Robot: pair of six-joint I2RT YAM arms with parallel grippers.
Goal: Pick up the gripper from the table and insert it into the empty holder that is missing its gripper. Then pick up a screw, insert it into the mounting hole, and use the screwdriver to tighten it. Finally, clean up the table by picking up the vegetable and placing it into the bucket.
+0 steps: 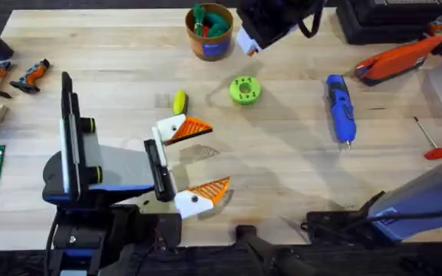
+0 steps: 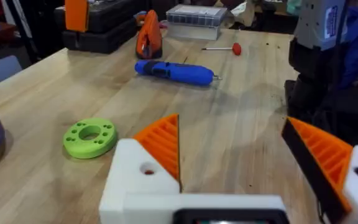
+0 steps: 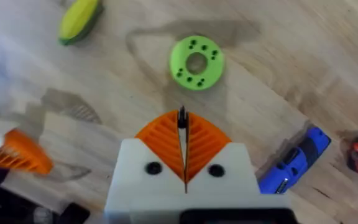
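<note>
orange-tipped, our left claw (image 1: 198, 159) stood released above the worktop (image 1: 298, 169); our right claw (image 3: 183, 127) was clenched on a small dark screw (image 3: 182, 117) above the green disc (image 3: 195, 63).

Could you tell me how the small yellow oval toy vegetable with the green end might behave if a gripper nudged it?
The yellow oval toy vegetable looks rounded and lies free on the wooden table, so it would probably roll. Its smooth surface may slip.

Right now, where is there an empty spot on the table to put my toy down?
There is bare wood between the green disc and the blue screwdriver, and more in front of the screwdriver. It is crowded near the left end effector, beside the yellow vegetable.
</note>
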